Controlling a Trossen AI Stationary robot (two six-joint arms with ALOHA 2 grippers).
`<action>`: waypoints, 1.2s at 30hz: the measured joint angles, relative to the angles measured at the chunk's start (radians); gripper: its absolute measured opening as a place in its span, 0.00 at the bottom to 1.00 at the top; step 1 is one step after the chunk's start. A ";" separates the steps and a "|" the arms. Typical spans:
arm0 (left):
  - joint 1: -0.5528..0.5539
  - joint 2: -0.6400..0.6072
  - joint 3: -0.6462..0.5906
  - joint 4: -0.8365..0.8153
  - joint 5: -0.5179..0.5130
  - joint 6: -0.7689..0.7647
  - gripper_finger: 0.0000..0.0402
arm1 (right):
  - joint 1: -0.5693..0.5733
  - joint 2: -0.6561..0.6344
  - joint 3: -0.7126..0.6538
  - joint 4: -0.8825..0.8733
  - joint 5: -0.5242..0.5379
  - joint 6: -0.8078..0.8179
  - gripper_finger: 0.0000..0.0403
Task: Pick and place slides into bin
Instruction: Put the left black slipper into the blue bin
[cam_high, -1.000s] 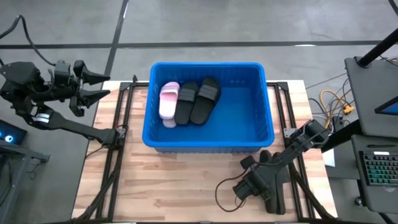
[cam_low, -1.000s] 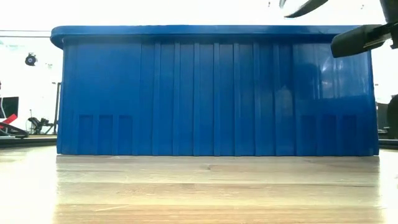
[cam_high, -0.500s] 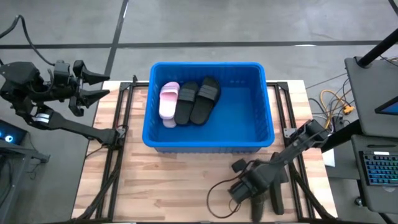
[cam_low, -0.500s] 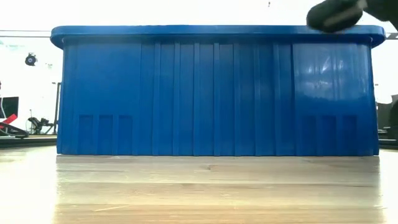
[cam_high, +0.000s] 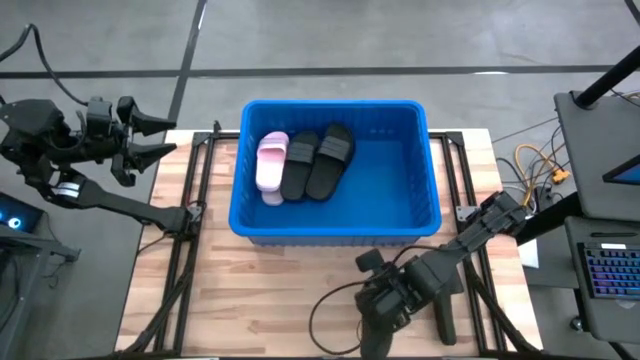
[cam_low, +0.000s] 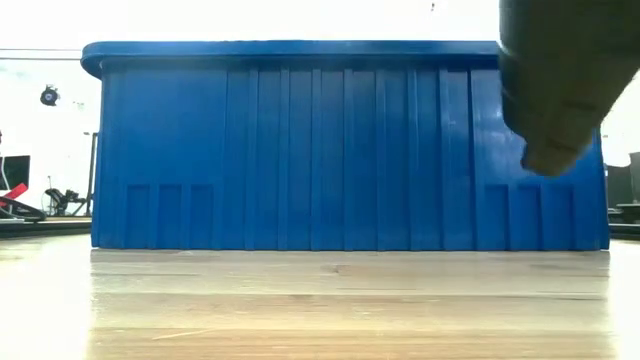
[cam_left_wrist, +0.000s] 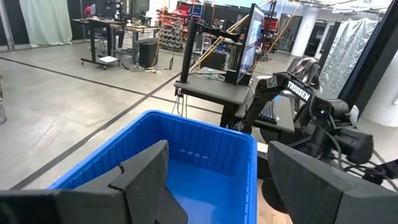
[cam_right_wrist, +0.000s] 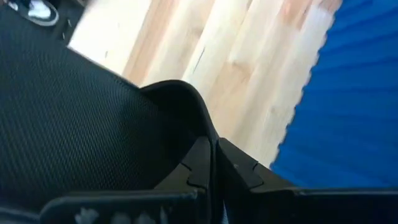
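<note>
Over the last second the right tool (cam_high: 385, 312) has swung from the lower right of the high view toward lower centre, and its fingers have pinched shut on the strap of a black slide (cam_right_wrist: 74, 124); this is judged to be a lift under way, ready for carrying to the bin (cam_high: 437, 210). Four slides (cam_high: 305, 162) already lie in the bin's left part. The right arm reaches low along the bench (cam_high: 250, 300). The left tool (cam_high: 150, 140) waits at upper left, fingers parted, empty.

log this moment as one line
right gripper: shut on black slide, in front of bin | left gripper: open, waiting at table's left | bin: four slides
</note>
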 joint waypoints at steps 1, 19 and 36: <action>0.000 0.000 0.000 0.000 -0.003 0.000 0.65 | 0.000 0.000 0.012 0.000 0.005 0.000 0.03; 0.000 0.000 0.000 0.000 -0.010 0.000 0.65 | -0.034 0.000 0.279 0.040 0.130 -0.056 0.03; 0.000 0.000 0.000 0.000 -0.010 -0.001 0.65 | -0.045 0.000 0.484 0.042 0.308 -0.181 0.03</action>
